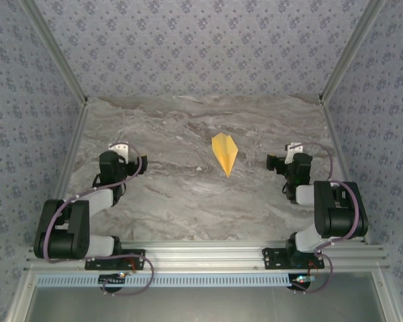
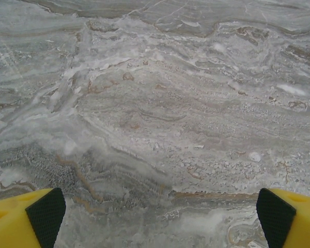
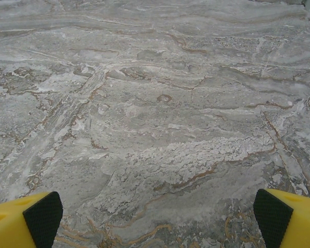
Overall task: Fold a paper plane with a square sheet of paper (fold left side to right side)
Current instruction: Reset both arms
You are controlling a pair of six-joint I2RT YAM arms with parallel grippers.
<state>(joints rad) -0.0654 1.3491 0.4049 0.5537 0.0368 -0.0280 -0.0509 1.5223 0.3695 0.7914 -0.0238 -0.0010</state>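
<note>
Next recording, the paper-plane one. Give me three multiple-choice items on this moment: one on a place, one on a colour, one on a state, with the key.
1. Where does the paper plane lie?
A. Near the middle of the table.
B. On the metal rail at the near edge.
C. In a gripper's grasp.

2. What colour is the paper plane?
A. White.
B. Yellow-orange.
C. Blue.

3. How do the left gripper and the right gripper stand?
A. Both shut.
B. Left shut on the plane, right open.
C. Both open, holding nothing.

Key:
1 A: the top view shows it flat on the marbled surface, apart from both grippers.
2 B: it stands out yellow-orange against the grey stone.
3 C: in each wrist view the jaws stand wide apart with bare table between them.
</note>
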